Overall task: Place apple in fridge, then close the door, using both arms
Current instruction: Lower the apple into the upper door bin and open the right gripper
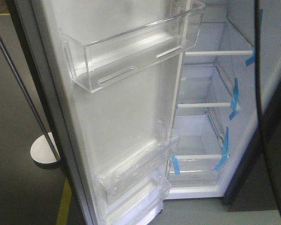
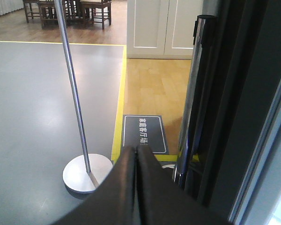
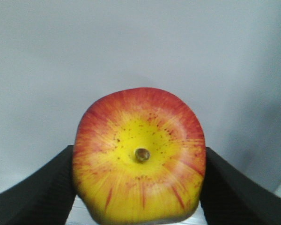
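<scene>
As viewed from the right wrist, found apple (image 3: 139, 157) clamped between the right jaws, pads (image 3: 35, 192) pressed to both its sides, dimpled end toward the lens, plain pale surface (image 3: 140, 42) behind. Found left jaws closed flat together, nothing between, above grey floor (image 2: 28, 117), near a pole stand (image 2: 73, 93). Recorded door (image 1: 126, 112) standing wide open at left, clear bins (image 1: 131, 51) on its white lining. Recorded fridge (image 1: 210, 79) interior exposed at right, with blue-taped shelves (image 1: 203, 105).

A metal pole (image 2: 74, 93) is set upright in a round base (image 2: 77, 178) on grey floor (image 2: 28, 117); a black sign (image 2: 144, 134) is laid just across yellow tape (image 2: 118, 122).
</scene>
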{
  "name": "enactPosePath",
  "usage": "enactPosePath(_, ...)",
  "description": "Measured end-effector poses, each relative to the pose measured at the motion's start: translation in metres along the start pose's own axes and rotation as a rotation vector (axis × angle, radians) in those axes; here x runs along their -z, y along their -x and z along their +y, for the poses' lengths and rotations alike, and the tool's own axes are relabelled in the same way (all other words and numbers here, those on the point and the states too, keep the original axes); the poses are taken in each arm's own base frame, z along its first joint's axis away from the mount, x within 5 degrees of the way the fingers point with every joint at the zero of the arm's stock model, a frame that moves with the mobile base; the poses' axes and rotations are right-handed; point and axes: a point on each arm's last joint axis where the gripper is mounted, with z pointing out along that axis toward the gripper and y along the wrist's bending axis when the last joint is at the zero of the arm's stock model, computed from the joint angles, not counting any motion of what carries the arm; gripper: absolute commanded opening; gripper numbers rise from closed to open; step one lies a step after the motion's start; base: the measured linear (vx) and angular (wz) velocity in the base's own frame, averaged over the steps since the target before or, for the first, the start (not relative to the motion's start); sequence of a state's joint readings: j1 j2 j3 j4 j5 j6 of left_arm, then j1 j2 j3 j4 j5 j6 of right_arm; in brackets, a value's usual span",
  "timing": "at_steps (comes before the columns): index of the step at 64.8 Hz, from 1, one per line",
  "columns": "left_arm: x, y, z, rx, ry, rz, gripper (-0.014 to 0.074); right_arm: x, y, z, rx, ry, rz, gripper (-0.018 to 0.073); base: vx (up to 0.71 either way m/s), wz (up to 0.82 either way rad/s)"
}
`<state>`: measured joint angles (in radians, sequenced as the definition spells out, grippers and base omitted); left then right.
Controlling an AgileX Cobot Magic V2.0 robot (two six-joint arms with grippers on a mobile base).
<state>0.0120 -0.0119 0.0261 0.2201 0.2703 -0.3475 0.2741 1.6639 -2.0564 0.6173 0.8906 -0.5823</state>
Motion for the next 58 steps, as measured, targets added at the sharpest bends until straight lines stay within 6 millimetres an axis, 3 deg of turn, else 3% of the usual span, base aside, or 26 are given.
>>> enactPosePath(8,0.0,0.0,0.0,0.0,0.0,0.0,-0.0006,-0.026,-0.013,0.005,-0.002,0.0,0.078,0.0308,0.0,0.0)
enactPosePath(15,0.0,0.0,0.0,0.0,0.0,0.0,-0.0006,-0.046,-0.025,0.008,0.002,0.009,0.137,0.0388,0.0,0.0)
enactPosePath(27,0.0,0.0,0.0,0.0,0.0,0.0,-0.0006,-0.054,-0.03,0.012,-0.01,0.006,0.169,0.0594,0.0,0.0)
enactPosePath(33,0.0,0.0,0.0,0.0,0.0,0.0,-0.0006,-0.056,-0.03,0.011,-0.038,-0.016,0.171,0.065,0.0,0.0)
enactPosePath(58,0.0,0.0,0.0,0.0,0.0,0.0,-0.0006,-0.047,-0.025,0.01,-0.042,-0.067,0.163,0.062,0.0,0.0)
